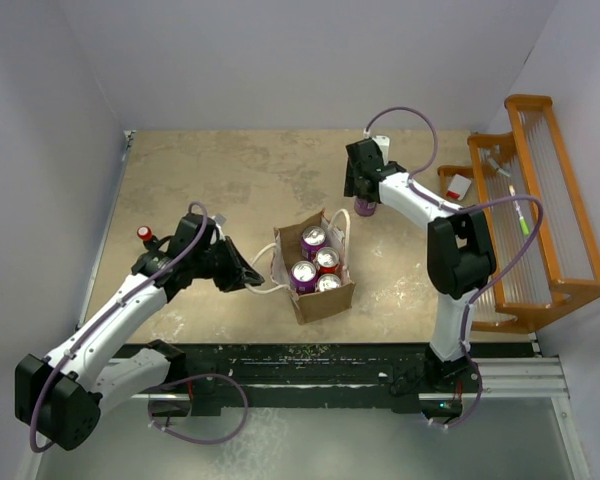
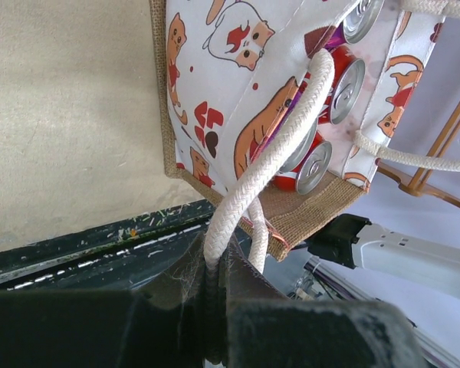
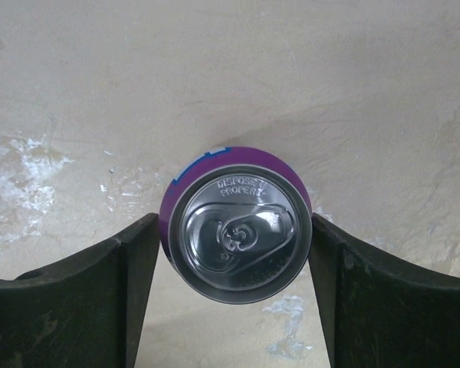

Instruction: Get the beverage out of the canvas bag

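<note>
At centre of the top view, the canvas bag [image 1: 320,297] stands upright and open on the table [image 1: 230,180]. Four cans [image 1: 303,274] sit packed inside it, tops up, some purple and some red.

Left gripper [image 1: 242,276], at the bag's 9 o'clock: fingers closed tight on a white rope handle [image 2: 280,146]. The rope runs from the bag's mouth straight into the pinch. In the left wrist view the bag's pale outer side shows a print of orange cats and red hearts.

Right gripper [image 1: 363,192], at the bag's 1 o'clock and well apart from it: held over a purple can [image 3: 236,234] that stands upright on the bare table, outside the bag. In the right wrist view the two dark fingers [image 3: 130,284] flank this can at its 9 and 3 o'clock sides, set wide and right at its wall. Whether they press on the can or stand just clear of it cannot be told.

Wooden rack [image 1: 545,200], at the table's 3 o'clock edge, beside the right arm.
</note>
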Controlling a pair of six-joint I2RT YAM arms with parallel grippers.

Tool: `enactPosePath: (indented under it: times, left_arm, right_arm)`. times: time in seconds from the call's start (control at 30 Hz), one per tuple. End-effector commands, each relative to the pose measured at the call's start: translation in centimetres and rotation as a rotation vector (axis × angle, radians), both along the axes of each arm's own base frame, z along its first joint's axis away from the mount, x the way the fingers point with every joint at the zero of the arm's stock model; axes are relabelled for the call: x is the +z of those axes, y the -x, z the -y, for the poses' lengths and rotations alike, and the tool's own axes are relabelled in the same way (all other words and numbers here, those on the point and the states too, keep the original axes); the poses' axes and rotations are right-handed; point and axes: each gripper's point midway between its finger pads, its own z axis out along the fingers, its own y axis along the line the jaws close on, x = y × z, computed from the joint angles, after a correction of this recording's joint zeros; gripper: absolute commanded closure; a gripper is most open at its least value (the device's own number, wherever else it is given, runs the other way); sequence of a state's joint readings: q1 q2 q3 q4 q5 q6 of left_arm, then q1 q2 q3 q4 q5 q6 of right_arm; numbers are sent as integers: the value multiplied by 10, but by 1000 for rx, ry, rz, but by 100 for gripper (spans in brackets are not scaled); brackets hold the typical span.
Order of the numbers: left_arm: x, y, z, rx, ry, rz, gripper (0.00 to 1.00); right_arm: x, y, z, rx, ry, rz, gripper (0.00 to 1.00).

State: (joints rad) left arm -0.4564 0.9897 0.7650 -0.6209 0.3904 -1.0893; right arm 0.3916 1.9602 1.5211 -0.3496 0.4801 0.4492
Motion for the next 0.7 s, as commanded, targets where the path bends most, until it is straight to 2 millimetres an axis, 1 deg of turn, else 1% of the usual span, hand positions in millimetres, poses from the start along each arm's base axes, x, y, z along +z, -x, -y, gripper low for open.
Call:
enactPosePath:
  times: [0.0, 0.1, 0.4, 0.53, 0.67]
  left_arm:
    - [20, -11, 5, -24, 14, 66, 100]
    - [21, -13, 5, -21, 10, 71, 100]
    - [20, -14, 7, -35, 11, 72, 100]
    - [21, -15, 8, -50, 9, 72, 100]
    - [19, -14, 8, -52, 9, 66, 100]
  right_arm:
    - [52, -14, 1, -5, -24, 145, 21]
    - [58, -11, 2, 4, -26, 154, 18]
    - [68, 0, 11, 14, 4, 168, 15]
    - [71, 4, 12, 21, 4, 168, 12]
    - [79, 9, 12, 39, 5, 155, 6]
